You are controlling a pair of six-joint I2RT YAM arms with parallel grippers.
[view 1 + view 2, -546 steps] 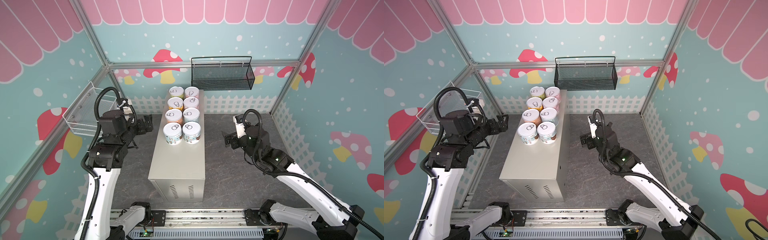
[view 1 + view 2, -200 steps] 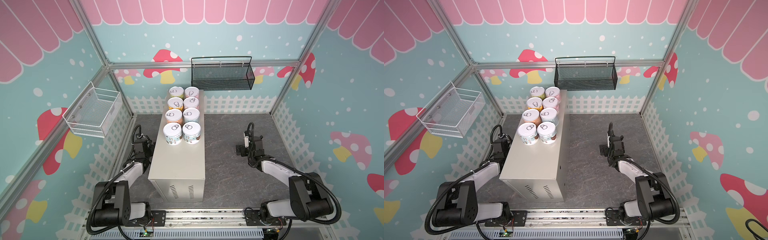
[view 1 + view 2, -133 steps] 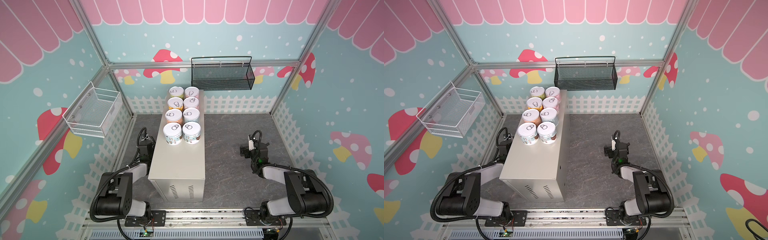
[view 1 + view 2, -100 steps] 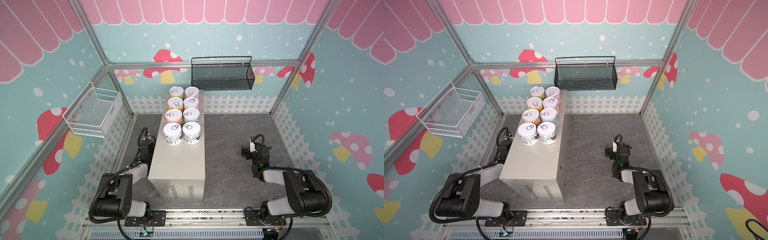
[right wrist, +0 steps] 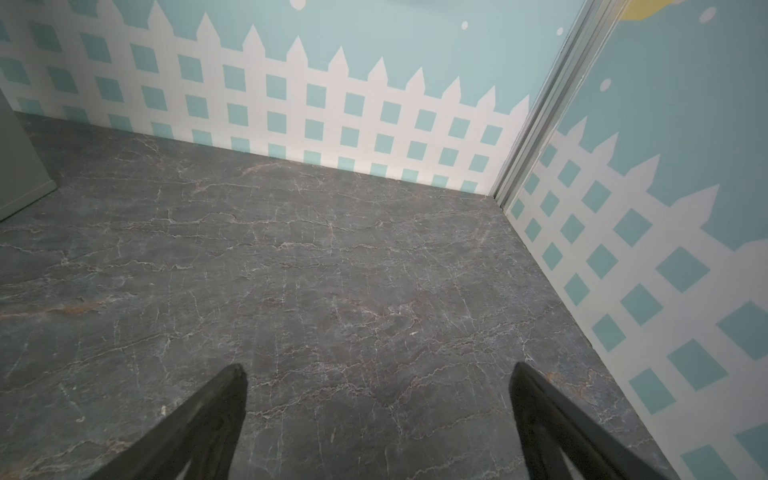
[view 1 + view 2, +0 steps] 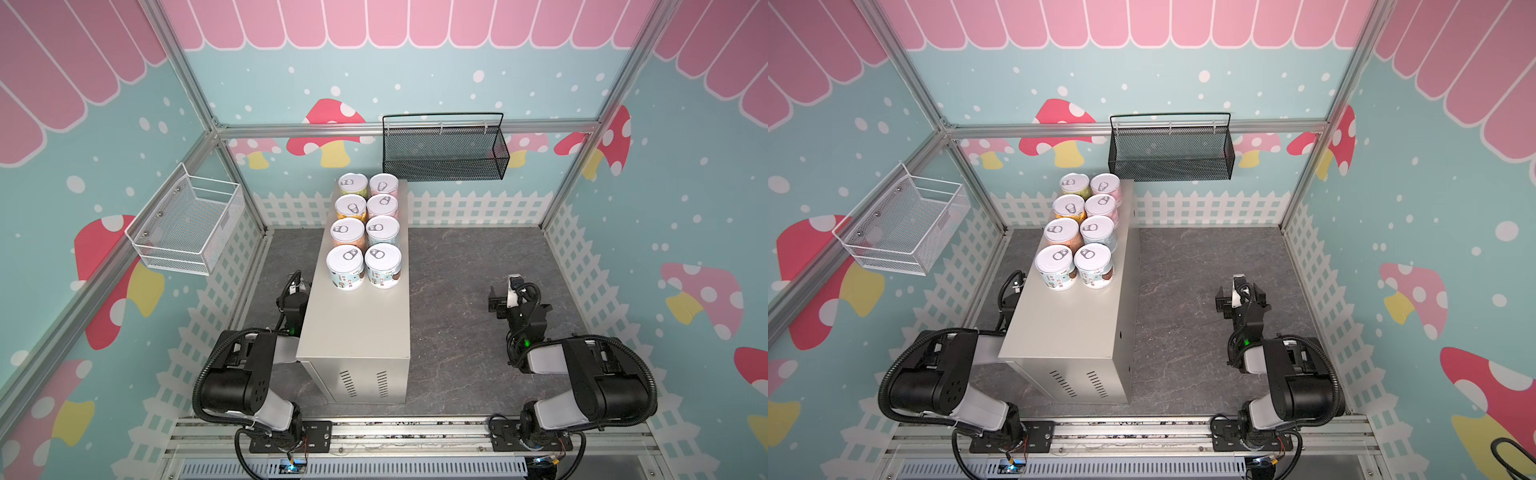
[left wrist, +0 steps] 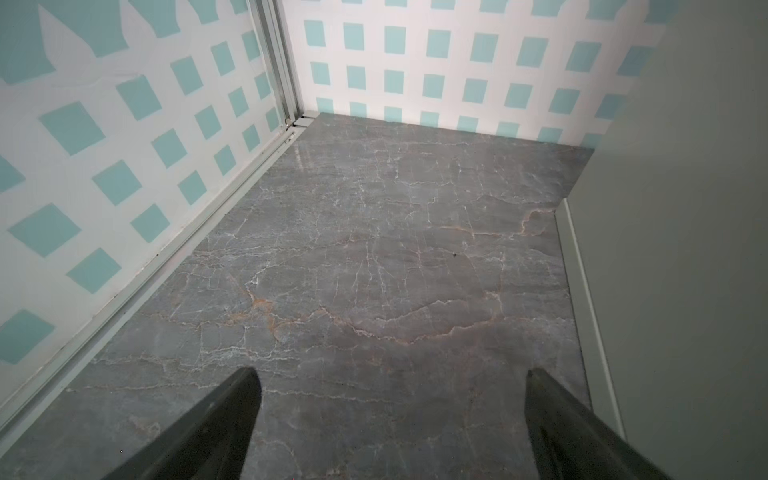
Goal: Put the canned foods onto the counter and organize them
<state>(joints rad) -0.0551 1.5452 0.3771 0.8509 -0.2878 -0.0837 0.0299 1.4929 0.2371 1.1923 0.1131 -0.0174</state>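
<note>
Black L pincer half behind counter

Both fingers of right gripper spread wide above marble floor; grey panel, probably counter.

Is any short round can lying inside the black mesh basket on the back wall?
No, the black mesh basket holds nothing; all eight cans stand on the beige-grey metal box.

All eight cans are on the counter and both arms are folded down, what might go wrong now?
The left gripper sits open close beside the counter wall; raising it carelessly may bump the box and shake the cans. The right-hand column stands near the counter's edge, so a nudge might tip one off.
</note>
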